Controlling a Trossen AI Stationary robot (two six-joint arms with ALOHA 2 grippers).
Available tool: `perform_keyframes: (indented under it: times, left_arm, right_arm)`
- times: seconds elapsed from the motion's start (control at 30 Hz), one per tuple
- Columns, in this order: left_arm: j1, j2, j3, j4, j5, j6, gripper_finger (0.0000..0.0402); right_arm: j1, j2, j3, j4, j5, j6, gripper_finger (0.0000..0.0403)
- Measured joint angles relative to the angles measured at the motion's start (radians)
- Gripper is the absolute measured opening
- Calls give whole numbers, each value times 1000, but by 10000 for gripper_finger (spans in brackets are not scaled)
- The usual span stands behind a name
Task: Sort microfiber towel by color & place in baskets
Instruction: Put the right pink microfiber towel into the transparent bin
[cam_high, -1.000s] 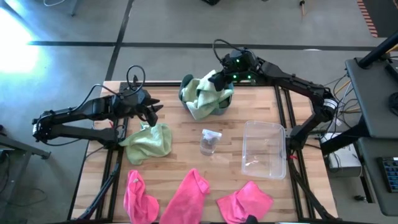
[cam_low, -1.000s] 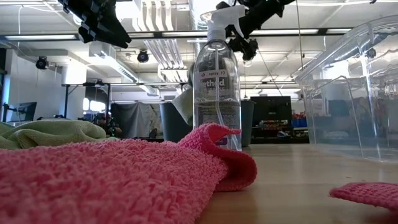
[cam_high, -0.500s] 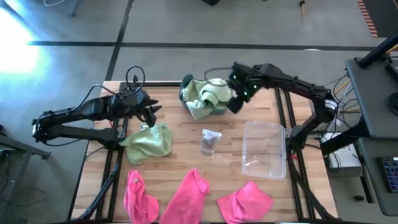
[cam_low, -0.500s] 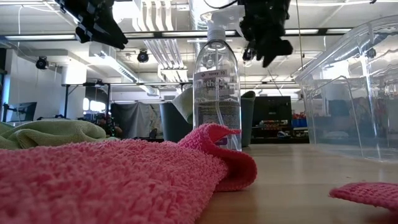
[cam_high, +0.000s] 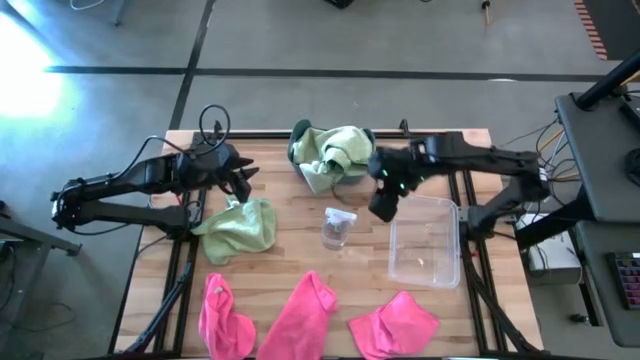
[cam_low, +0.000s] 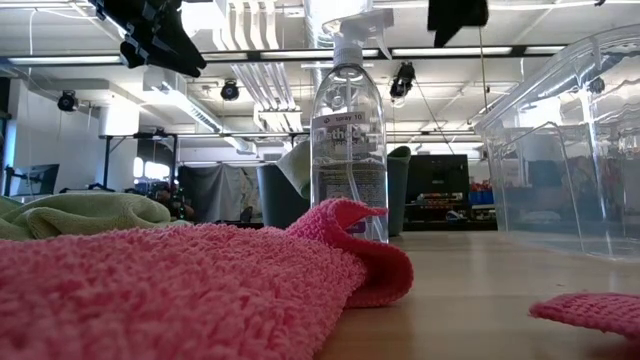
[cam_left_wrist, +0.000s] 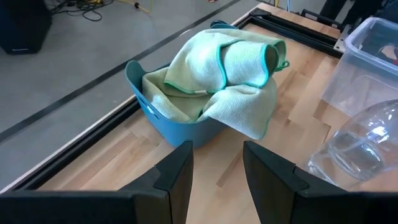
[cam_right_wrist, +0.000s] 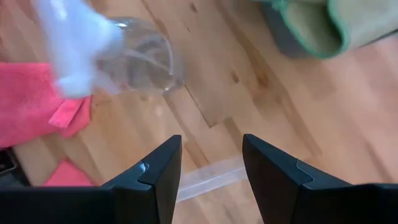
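Observation:
A dark teal basket (cam_high: 300, 152) stands at the far middle of the table, with light green towels (cam_high: 335, 150) heaped in it and hanging over its rim; it also shows in the left wrist view (cam_left_wrist: 177, 124). Another green towel (cam_high: 238, 228) lies crumpled on the left. Three pink towels (cam_high: 225, 318) (cam_high: 305, 312) (cam_high: 393, 322) lie along the near edge. The clear basket (cam_high: 425, 240) stands on the right. My left gripper (cam_high: 243, 185) is open and empty above the loose green towel. My right gripper (cam_high: 383, 208) is open and empty above the table, between the teal basket and the clear one.
A clear spray bottle (cam_high: 338, 228) stands upright in the table's middle, close to my right gripper; it also shows in the low view (cam_low: 348, 140) and in the right wrist view (cam_right_wrist: 134, 59). Bare wood lies between the bottle and the teal basket.
My right gripper has come away from the green towels on the teal basket and gone toward the table's near edge, to beside the clear basket's far left corner. The green towels stay heaped on the teal basket.

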Motion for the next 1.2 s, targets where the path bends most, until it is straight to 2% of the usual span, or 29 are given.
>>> perform_keyframes:
  times: [0.13,0.33,0.47,0.63,0.83,1.03,1.2]
  left_arm:
    - [0,0,0,5,0,8,126]
    - [-3,-11,0,8,0,52,126]
    - [-2,-34,0,8,0,53,126]
    - [-2,-74,0,8,0,65,126]
    - [-2,-145,0,-24,1,81,126]
    - [-2,-221,0,-83,8,114,126]
    - [-2,-292,0,-89,8,149,126]
  right_arm:
    - [136,-36,-2,-2,148,86,164]
    - [330,-75,-25,-1,313,260,164]
    - [468,-73,-39,-1,420,433,164]
    - [624,-13,-41,14,490,716,164]
    - [728,78,-41,94,469,1018,164]
    - [776,173,-38,209,357,1177,164]
    - [795,259,-28,207,193,1272,164]
